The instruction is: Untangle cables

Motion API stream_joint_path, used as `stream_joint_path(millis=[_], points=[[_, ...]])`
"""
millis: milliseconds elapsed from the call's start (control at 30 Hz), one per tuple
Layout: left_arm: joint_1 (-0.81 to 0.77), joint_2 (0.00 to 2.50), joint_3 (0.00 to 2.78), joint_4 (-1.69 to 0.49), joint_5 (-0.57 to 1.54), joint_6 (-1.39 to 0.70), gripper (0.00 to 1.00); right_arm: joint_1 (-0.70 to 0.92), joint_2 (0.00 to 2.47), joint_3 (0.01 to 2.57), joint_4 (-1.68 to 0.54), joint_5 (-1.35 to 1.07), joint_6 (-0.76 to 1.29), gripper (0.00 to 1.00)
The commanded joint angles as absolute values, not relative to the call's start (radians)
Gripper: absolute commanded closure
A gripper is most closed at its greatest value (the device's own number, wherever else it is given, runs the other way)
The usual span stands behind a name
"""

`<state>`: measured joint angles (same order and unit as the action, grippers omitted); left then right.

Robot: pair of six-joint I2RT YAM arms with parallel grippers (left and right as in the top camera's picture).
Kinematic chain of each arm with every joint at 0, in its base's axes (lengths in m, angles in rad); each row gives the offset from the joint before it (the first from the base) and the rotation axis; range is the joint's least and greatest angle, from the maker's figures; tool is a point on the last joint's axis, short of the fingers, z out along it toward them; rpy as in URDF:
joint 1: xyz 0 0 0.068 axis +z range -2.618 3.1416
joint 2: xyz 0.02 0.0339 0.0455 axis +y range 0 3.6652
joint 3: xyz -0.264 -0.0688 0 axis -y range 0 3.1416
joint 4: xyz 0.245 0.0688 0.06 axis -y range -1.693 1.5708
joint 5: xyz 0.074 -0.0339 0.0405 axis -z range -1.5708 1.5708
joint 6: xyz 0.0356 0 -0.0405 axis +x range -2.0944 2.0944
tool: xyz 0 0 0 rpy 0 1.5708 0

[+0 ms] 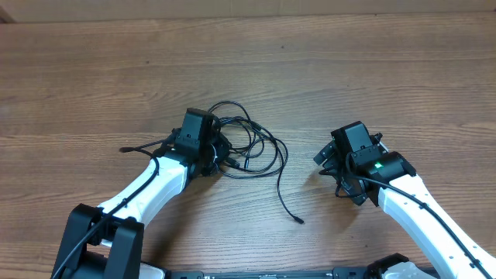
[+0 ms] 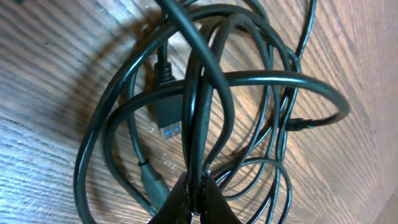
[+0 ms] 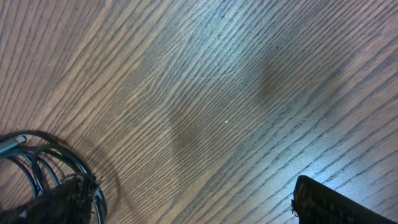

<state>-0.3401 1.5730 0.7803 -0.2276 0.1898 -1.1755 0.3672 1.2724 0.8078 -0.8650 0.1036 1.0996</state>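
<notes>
The cables (image 1: 248,143) lie bunched in a loose black tangle on the wooden table, with one free end trailing down to a plug tip (image 1: 299,222). My left gripper (image 1: 208,151) sits on the tangle's left side, shut on strands of it. In the left wrist view the fingertips (image 2: 186,198) pinch black cable strands (image 2: 202,112), and a USB plug with a blue insert (image 2: 168,115) lies inside the loops. My right gripper (image 1: 329,161) hovers open to the right of the tangle, holding nothing. Its wrist view shows loops of cable (image 3: 37,162) at the lower left.
Bare wood table (image 1: 349,70) surrounds the tangle. A bend of the arm's own cable pokes out left of the left gripper. Both white arms reach in from the near edge.
</notes>
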Motion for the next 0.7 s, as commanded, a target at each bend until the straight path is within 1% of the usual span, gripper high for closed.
stream_joint_path(millis=[0, 67, 133, 233, 400, 500, 667], points=[[-0.34, 1.582, 0.786, -0.2, 0.204, -1.165, 0.96, 0.365, 1.268, 0.805, -0.862, 0.107, 1.102, 0.0], [-0.332, 1.576, 0.788, -0.15, 0.27, -1.117, 0.96, 0.365, 1.268, 0.805, -0.862, 0.107, 1.102, 0.0], [-0.318, 1.564, 0.79, -0.037, 0.418, -1.048, 0.96, 0.365, 1.268, 0.805, -0.862, 0.107, 1.102, 0.0], [-0.307, 1.543, 0.798, 0.029, 0.518, -1.039, 0.96, 0.365, 1.268, 0.805, -0.862, 0.107, 1.102, 0.0], [-0.304, 1.501, 0.805, 0.028, 0.599, -1.026, 0.96, 0.365, 1.268, 0.805, -0.862, 0.107, 1.102, 0.0], [-0.304, 1.473, 0.805, 0.026, 0.649, -0.957, 0.96, 0.365, 1.268, 0.805, -0.863, 0.107, 1.102, 0.0], [-0.304, 1.422, 0.805, -0.038, 0.644, -0.854, 0.96, 0.365, 1.268, 0.805, -0.862, 0.107, 1.102, 0.0]])
